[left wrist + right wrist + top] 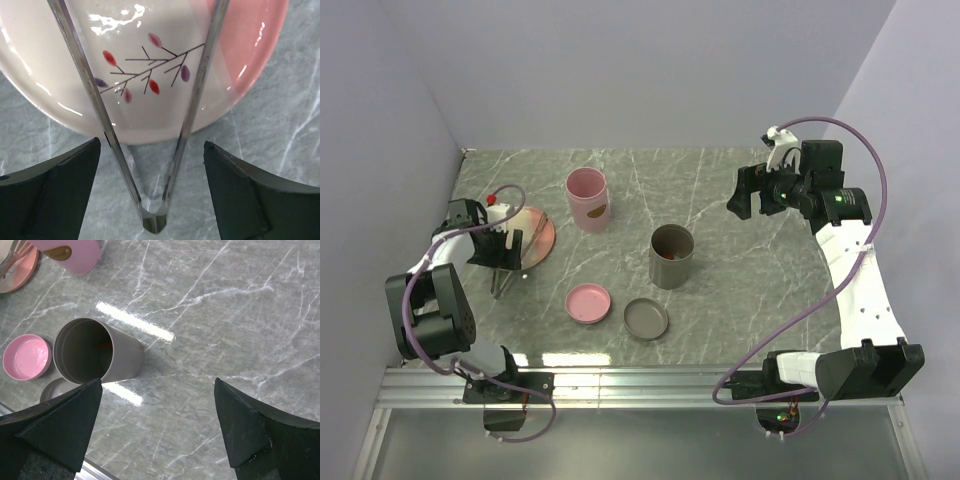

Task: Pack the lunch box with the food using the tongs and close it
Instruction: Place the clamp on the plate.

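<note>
The silver tongs (107, 132) lie with their arms over the plate (250, 60) and their joined end (155, 222) on the marble, pointing toward me. My left gripper (151, 150) hangs open astride them, the left finger very close to the left arm. In the top view the left gripper (500, 255) is at the plate's near edge. The grey cylindrical lunch box (671, 256) stands open mid-table, with an orange-red bit of food (104, 345) inside. My right gripper (748, 195) is open and empty to the right of the grey lunch box (95, 357).
A pink cylindrical container (588, 198) stands behind the plate (535, 238), on its right. A pink lid (588, 302) and a grey lid (646, 319) lie near the front. The plate's decorated face shows no food in the left wrist view. Grey walls close the left and back.
</note>
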